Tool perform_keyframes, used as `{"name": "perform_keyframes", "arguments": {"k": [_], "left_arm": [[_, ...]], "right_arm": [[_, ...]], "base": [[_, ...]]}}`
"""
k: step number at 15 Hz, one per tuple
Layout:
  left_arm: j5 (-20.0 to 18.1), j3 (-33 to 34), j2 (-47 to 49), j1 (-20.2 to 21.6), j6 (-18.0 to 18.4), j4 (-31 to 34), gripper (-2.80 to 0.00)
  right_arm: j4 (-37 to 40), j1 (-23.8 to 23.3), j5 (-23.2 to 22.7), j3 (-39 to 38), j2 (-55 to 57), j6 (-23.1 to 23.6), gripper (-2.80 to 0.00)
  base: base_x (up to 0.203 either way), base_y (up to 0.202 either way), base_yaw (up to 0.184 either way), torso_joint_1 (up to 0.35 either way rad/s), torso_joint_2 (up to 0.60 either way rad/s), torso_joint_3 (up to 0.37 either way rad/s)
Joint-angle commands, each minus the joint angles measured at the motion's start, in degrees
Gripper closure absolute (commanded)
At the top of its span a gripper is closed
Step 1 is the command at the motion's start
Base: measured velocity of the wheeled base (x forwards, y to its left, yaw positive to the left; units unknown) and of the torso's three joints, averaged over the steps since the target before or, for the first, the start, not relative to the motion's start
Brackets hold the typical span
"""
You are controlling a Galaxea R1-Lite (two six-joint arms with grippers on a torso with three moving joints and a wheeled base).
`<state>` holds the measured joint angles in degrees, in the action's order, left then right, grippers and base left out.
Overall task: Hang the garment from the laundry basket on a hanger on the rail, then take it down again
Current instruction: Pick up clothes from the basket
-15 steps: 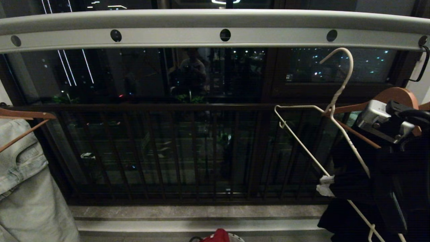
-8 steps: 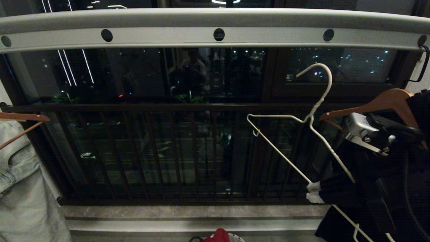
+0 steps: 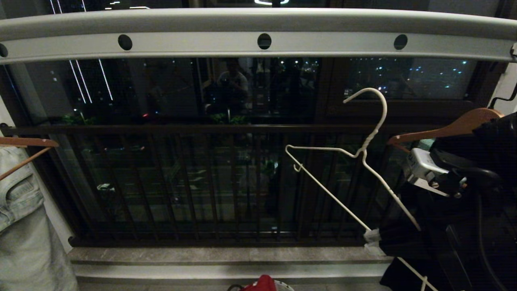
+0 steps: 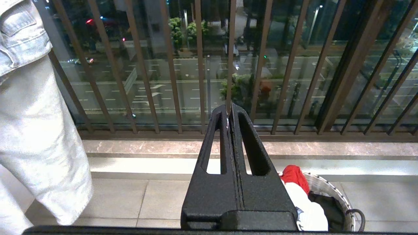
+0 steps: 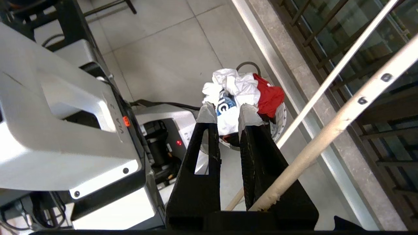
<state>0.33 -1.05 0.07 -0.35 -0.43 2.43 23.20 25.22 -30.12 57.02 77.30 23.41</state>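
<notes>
The white wire hanger hangs tilted in the air, its hook well below the pale grey rail and touching nothing. My right gripper is shut on the hanger's lower wire at the right of the head view. In the right wrist view the hanger wire runs in between the taped fingers near their base, with the right gripper above the laundry basket. The garment, white with a blue print, lies crumpled in that basket. My left gripper is held still, shut and empty, high above the floor.
A pale denim garment hangs on a wooden hanger at far left. A black garment on a brown wooden hanger hangs at far right behind my right arm. The dark balcony railing stands ahead. A red cloth shares the basket.
My right gripper has carried the hanger down and to the left, so its hook now sits farther below the rail. The left arm has not moved.
</notes>
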Motion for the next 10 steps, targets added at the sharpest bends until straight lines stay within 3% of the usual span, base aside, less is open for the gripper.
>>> {"name": "perform_keyframes", "arguments": {"k": [1, 7, 10], "left_arm": [[0.0, 0.0, 0.0, 0.0, 0.0, 0.0, 0.0], [0.0, 0.0, 0.0, 0.0, 0.0, 0.0, 0.0], [0.0, 0.0, 0.0, 0.0, 0.0, 0.0, 0.0]], "right_arm": [[0.0, 0.1, -0.3, -0.5, 0.1, 0.7, 0.0], [0.0, 0.1, -0.8, -0.9, -0.5, 1.1, 0.0], [0.0, 0.1, -0.6, -1.2, -0.7, 1.2, 0.0]], "base": [[0.0, 0.0, 0.0, 0.0, 0.0, 0.0], [0.0, 0.0, 0.0, 0.0, 0.0, 0.0], [0.0, 0.0, 0.0, -0.092, 0.18, 0.097]]}}
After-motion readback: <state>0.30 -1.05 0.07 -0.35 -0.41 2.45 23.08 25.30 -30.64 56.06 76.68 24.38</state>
